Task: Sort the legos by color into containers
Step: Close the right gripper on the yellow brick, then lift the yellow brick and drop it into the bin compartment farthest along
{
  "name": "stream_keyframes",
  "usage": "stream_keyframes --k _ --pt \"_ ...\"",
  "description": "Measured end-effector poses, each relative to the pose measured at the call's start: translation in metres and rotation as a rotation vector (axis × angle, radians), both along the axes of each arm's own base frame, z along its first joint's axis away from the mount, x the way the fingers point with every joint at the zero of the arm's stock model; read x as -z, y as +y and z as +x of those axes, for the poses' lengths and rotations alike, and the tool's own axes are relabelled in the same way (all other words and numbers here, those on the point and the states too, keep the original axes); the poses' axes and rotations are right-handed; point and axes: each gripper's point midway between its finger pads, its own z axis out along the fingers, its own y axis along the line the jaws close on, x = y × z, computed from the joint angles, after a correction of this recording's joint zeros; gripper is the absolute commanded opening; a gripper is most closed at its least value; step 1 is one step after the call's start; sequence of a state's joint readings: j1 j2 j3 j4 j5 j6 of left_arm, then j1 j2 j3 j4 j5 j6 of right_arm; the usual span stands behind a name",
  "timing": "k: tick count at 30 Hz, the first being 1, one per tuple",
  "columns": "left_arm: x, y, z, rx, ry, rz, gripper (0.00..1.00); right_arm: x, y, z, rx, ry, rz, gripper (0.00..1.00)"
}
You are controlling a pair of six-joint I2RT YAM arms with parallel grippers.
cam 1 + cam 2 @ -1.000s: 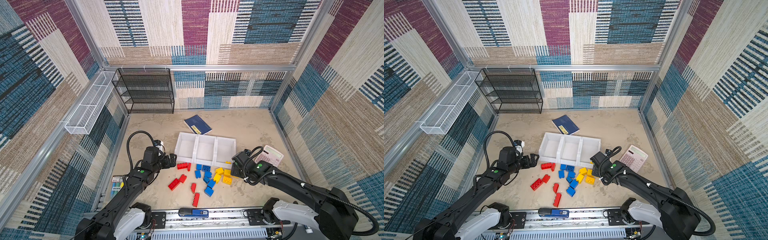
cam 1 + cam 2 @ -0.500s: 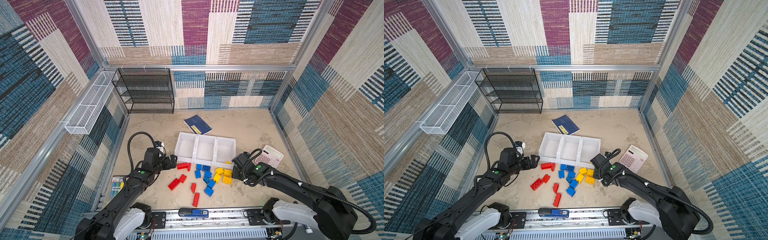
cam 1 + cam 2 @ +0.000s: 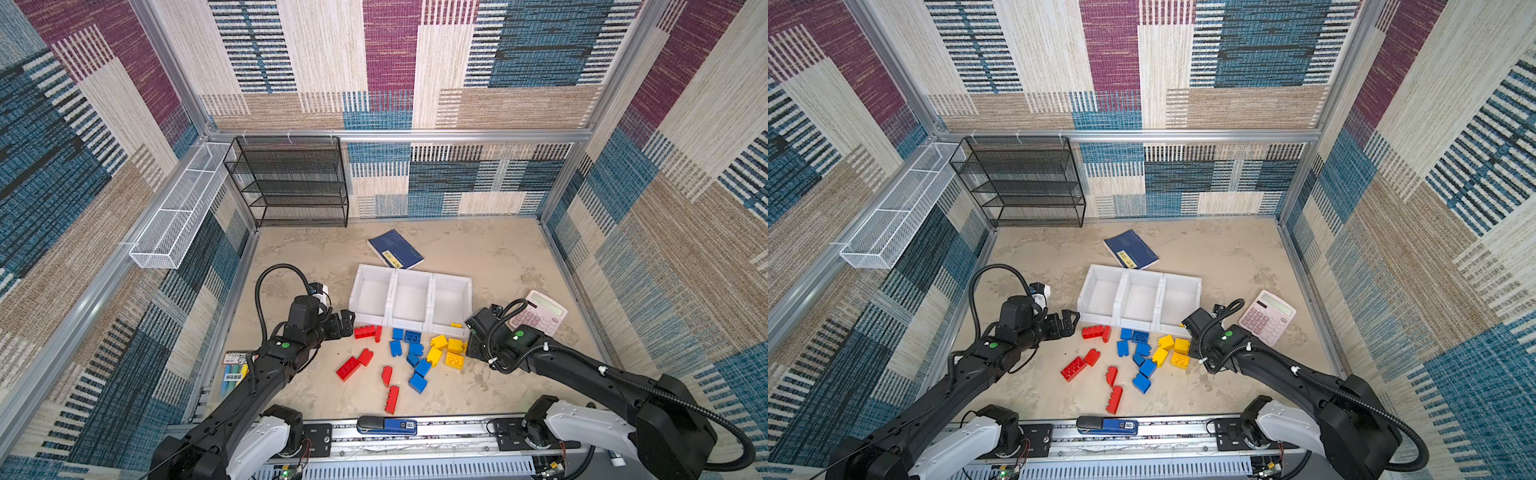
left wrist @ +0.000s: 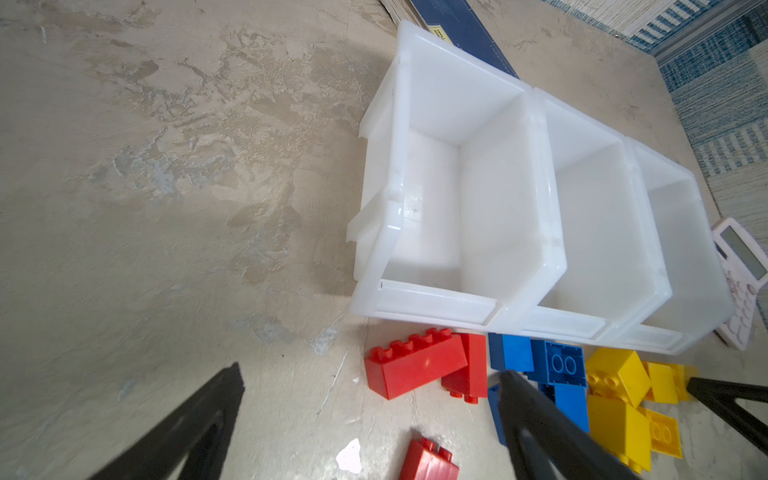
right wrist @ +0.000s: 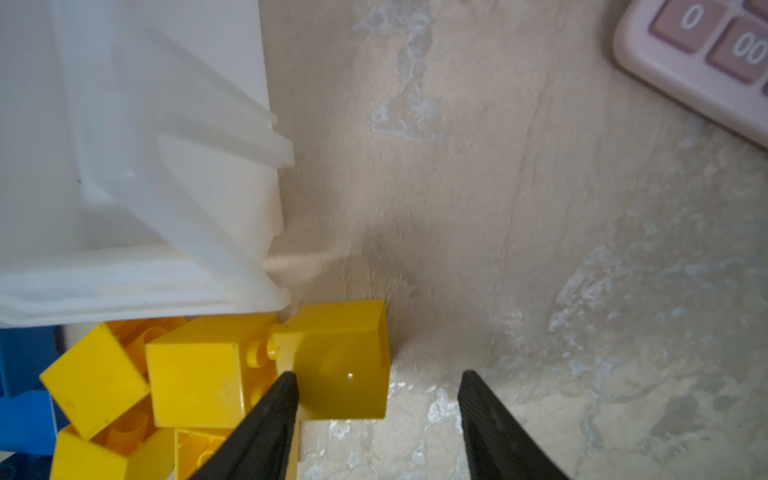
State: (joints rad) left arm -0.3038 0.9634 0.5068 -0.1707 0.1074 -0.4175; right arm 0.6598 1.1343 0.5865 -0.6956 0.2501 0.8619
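Loose on the table, all the legos [image 3: 415, 348], strewn between the containers [image 3: 391, 297] and the near edge: red toward the left edge, blue in the middle, yellow toward the right, the farthest ones touching the bins' front wall. Nothing sorted yet, bar perhaps a yellow speck at the front lip of the right bin [image 3: 451, 291], too small to place inside or outside. Narrowed within the last second, the right gripper [image 5: 379, 374], now half-closed about a yellow brick [image 5: 340, 357] just beside that bin's corner. One finger at the seam with a second yellow brick [image 5: 195, 374], the other short of the far face, so not clamped yet. Read as the start of a first pick, with a lift over the lip to follow and the neighbour likely to be nudged. Hardly moved and spread wide, empty, the left gripper [image 4: 370, 370], hanging by the red bricks [image 4: 415, 368] before the left bin [image 4: 436, 208]. Further out: a calculator [image 3: 540, 318] toward the right edge, close beside the right arm. Then a notebook [image 3: 395, 249] behind the bins, a stapler [image 3: 386, 426] at the near edge, and a rack [image 3: 291, 183] and wire basket [image 3: 178, 216] at the far left corner, clear of the work.
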Motion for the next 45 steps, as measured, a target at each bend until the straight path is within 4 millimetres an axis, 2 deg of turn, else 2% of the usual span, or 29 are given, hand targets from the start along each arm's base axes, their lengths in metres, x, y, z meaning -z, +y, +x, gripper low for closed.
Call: stream_keyframes --k 4,9,16,31,39,45 --pt "0.0 -0.001 0.0 0.001 0.001 -0.001 0.99 -0.003 0.003 0.002 -0.021 -0.006 0.006 0.7" --pt "0.002 -0.001 0.0 0.003 0.007 0.0 0.99 -0.009 0.014 0.012 -0.054 -0.036 0.029 0.7" --pt "0.002 -0.001 -0.001 0.003 0.007 -0.001 0.99 0.007 0.012 0.006 -0.064 0.023 -0.001 0.64" --pt "0.007 -0.002 -0.002 0.003 0.023 0.0 0.98 0.012 0.01 0.004 -0.054 0.018 0.003 0.49" --pt "0.009 -0.001 -0.004 -0.008 0.028 -0.009 0.98 -0.012 0.017 0.016 -0.061 -0.036 0.028 0.45" --pt "0.008 0.0 -0.005 -0.01 0.023 -0.008 0.98 -0.047 0.025 0.035 -0.071 -0.105 0.033 0.44"
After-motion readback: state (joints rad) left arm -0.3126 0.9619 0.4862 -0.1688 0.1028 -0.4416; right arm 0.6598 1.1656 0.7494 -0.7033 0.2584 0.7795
